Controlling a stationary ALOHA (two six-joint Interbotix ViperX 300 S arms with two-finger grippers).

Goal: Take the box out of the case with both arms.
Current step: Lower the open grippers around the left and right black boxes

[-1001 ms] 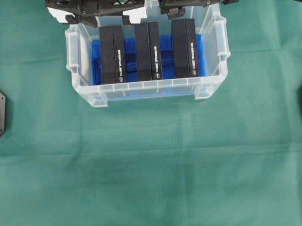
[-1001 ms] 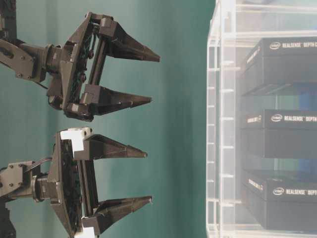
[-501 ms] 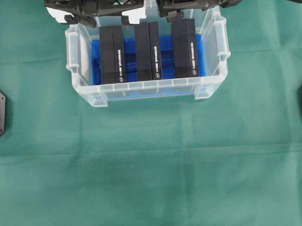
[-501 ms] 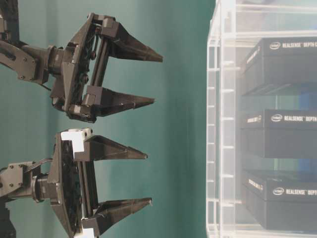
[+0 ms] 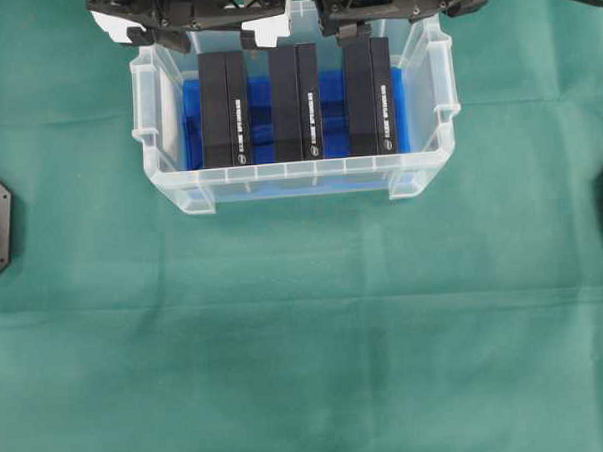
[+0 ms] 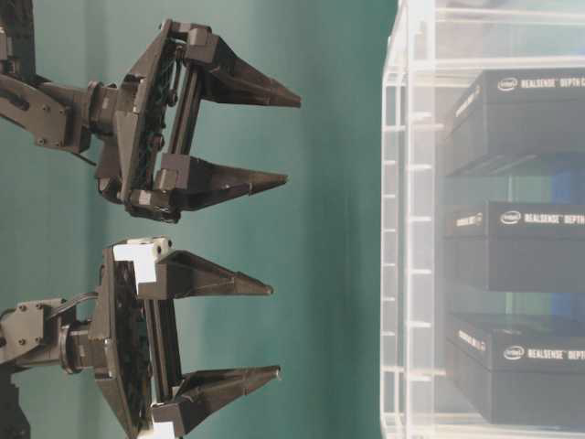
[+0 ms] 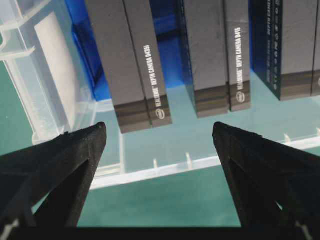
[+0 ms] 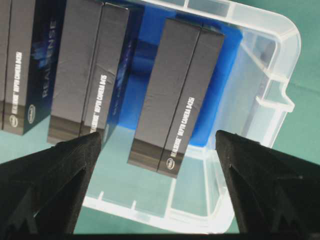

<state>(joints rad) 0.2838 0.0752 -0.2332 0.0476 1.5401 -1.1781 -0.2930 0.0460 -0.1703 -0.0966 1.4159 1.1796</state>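
Three black boxes stand side by side in the case (image 5: 298,181), which sits on the green cloth (image 5: 306,336): left box (image 5: 224,109), middle box (image 5: 298,101), right box (image 5: 369,95), all resting on the blue liner (image 5: 191,126). Both grippers hover at the case's far rim, touching nothing: left gripper (image 6: 265,329) with jaws spread wide, right gripper (image 6: 288,137) likewise agape.

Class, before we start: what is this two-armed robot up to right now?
Three black boxes stand side by side in a clear plastic case on a green cloth. The left gripper and right gripper hover above the case's far edge, both wide open and holding nothing. No box has been touched or lifted yet.
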